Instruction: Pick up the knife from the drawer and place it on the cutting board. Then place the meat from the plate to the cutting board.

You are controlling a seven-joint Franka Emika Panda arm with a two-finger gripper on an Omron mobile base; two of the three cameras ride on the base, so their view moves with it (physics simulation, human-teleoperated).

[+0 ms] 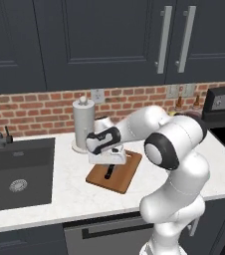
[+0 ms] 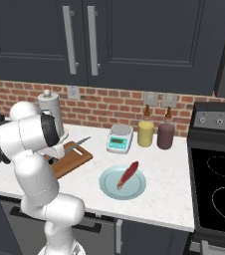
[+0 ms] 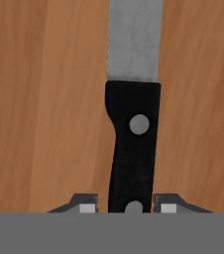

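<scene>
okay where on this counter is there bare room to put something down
Bare white counter runs along the front edge between the sink and the cutting board, and in front of the plate. It is crowded along the wall: scale, yellow bottle, dark bottle, paper towel roll.

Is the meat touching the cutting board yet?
Apart. The right base view shows the meat lying on the plate, with bare counter between it and the cutting board.
</scene>
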